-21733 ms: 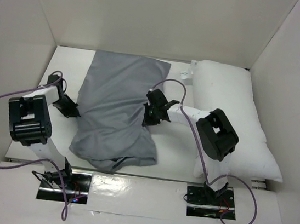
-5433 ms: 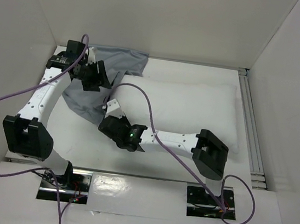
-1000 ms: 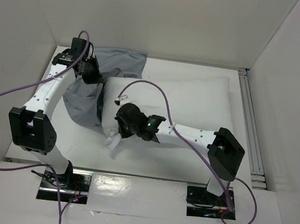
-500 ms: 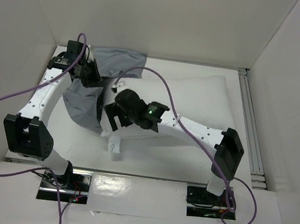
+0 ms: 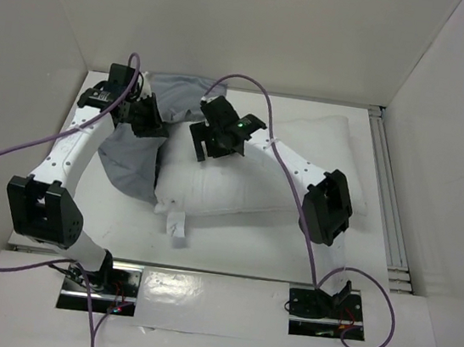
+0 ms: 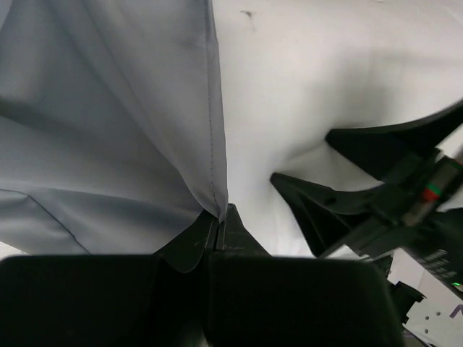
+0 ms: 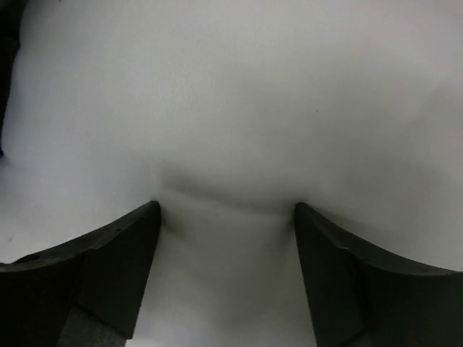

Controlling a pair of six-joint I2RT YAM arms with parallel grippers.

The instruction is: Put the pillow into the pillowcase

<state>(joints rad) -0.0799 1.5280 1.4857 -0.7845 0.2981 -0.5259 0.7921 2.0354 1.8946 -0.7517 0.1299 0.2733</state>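
So the pillow [image 5: 274, 175] is lying across the middle of the counter [image 5: 239, 251], long side running left to right, and its left end is butted right up against the pillowcase [image 5: 127, 160]. The pillowcase is a rumpled grey heap at the back-left, wrapping round that end of the pillow. I honestly can't tell if any of the pillow is inside the opening. The left gripper [image 6: 219, 217] is pinched tight on the stitched edge of the pillowcase, with the cloth hanging off it in folds. The right gripper [image 7: 226, 208] is spread wide with both tips pushed down into the top of the pillow near its back-left corner, making a little dent. It isn't gripping anything. The two grippers sit near each other.
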